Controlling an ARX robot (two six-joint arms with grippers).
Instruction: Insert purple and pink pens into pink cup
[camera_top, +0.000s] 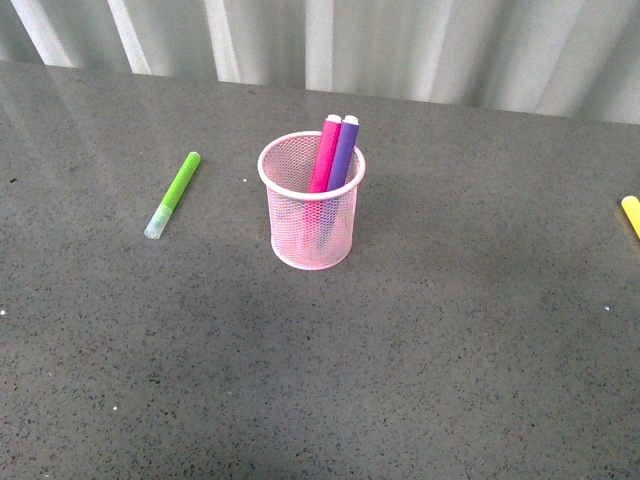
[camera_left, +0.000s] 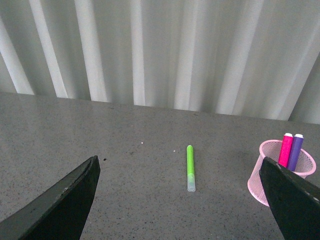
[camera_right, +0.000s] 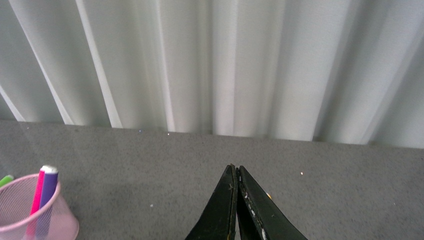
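Observation:
The pink cup (camera_top: 311, 202) stands upright mid-table. The pink pen (camera_top: 325, 153) and the purple pen (camera_top: 343, 152) stand inside it, leaning against its far right rim, tops above the rim. The cup (camera_left: 280, 172) with the pink pen (camera_left: 286, 149) and purple pen (camera_left: 296, 150) also shows in the left wrist view, beside my open, empty left gripper (camera_left: 186, 200). In the right wrist view my right gripper (camera_right: 235, 177) is shut and empty, apart from the cup (camera_right: 35, 215), the pink pen (camera_right: 37, 192) and the purple pen (camera_right: 48, 187). Neither arm shows in the front view.
A lime-green marker (camera_top: 173, 194) lies on the grey table (camera_top: 450, 330) to the left of the cup; it also shows in the left wrist view (camera_left: 190, 167). A yellow marker (camera_top: 631, 213) lies at the right edge. A white corrugated wall (camera_top: 400, 45) runs along the far side.

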